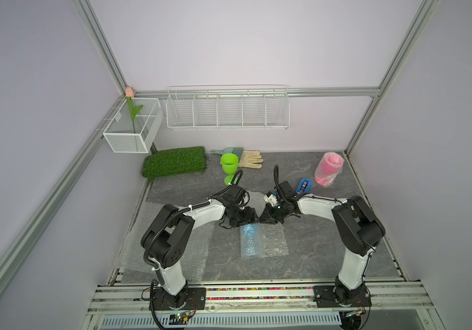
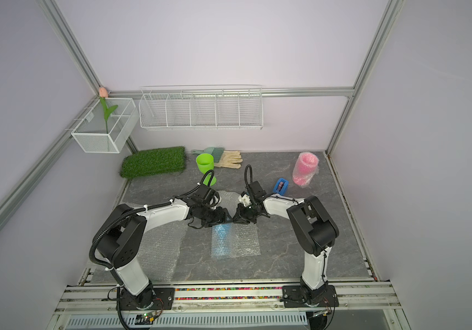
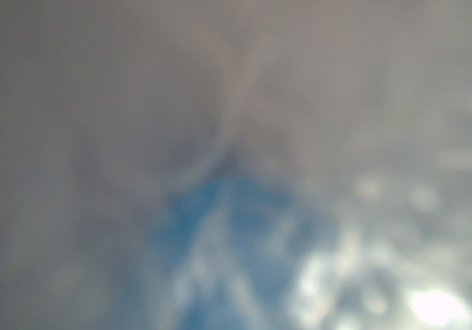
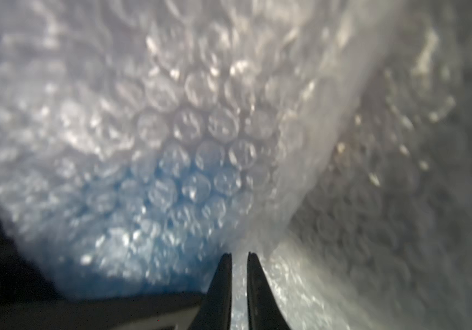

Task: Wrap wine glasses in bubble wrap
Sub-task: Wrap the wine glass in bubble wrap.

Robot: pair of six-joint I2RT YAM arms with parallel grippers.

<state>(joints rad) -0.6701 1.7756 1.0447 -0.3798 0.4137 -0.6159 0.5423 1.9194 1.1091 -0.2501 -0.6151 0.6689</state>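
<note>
The right gripper [image 4: 239, 255] pinches the bubble wrap [image 4: 189, 125] between nearly closed fingers, with the blue goblet [image 1: 248, 238] just beside it. I cannot tell how wide the left gripper [image 1: 253, 219] is.

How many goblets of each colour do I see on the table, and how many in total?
lime green goblet: 1, bare and upright
pink goblet: 1, wrapped
blue goblet: 1, lying under the bubble wrap sheet
Total: 3

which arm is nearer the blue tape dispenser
Right. The right arm lies just beside the tape dispenser; the left arm is farther off, by the green goblet.
</note>
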